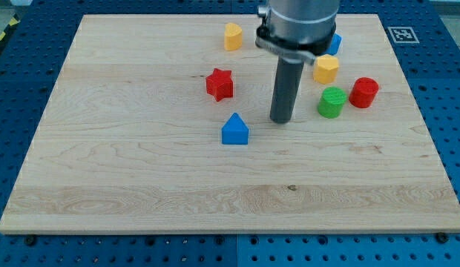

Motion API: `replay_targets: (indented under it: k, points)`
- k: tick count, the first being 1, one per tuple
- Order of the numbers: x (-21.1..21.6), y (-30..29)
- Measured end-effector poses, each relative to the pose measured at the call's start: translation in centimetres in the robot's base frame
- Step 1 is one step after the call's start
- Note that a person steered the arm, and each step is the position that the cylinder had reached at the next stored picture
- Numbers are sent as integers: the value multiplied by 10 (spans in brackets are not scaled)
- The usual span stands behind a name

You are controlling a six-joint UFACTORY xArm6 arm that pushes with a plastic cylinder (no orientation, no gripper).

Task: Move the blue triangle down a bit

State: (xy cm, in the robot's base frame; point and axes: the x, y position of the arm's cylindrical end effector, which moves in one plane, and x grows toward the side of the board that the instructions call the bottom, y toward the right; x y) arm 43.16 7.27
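The blue triangle point(234, 130) lies near the middle of the wooden board point(141, 148). My tip point(281, 119) rests on the board to the right of it and slightly higher in the view, a block's width away, not touching it. The rod rises from the tip toward the view's top and hides part of the blocks behind it.
A red star point(219, 84) lies above the blue triangle. A green cylinder point(332, 101), a red cylinder point(363, 92) and a yellow block point(326, 68) lie right of my tip. A yellow block point(232, 35) sits at the top. A blue block point(334, 42) is mostly hidden by the arm.
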Motion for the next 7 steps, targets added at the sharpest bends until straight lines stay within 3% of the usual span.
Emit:
replay_targets:
  k: [1, 3, 4, 5, 6, 7]
  points:
    - [-85, -59]
    - [-170, -230]
    - [-113, -253]
    - [-25, -228]
    - [22, -146]
    - [-3, -119]
